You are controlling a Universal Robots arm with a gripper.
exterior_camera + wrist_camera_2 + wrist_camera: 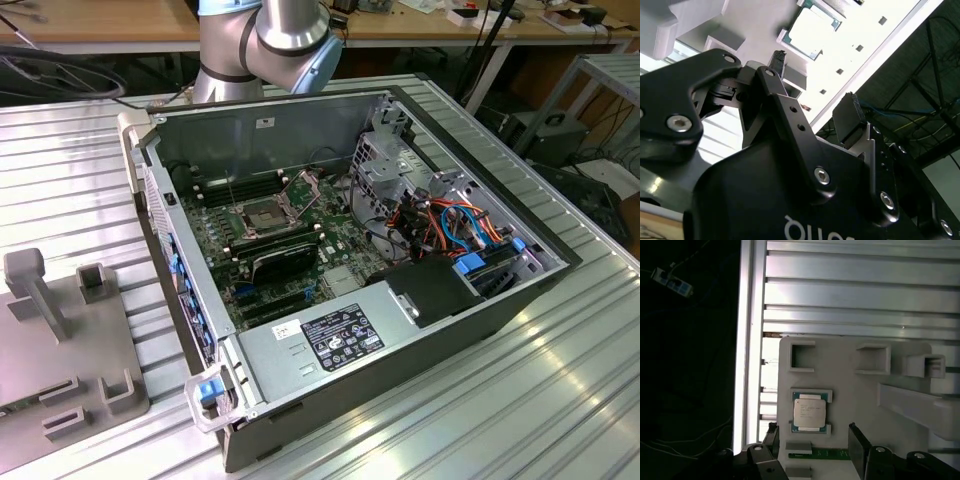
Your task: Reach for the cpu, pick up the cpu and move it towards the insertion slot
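Two black fingers [858,447] of the claw [812,426] stand wide apart and hold nothing; their lower parts are cut off. Just past them, one cpu [809,412] lies flat, shiny side up, in a pocket of the grey holder plate [850,390] on the ribbed table [860,285]. It looks almost square, so no long side stands out. In the exterior view, one insertion slot [262,215] sits inside the open computer case [260,125].
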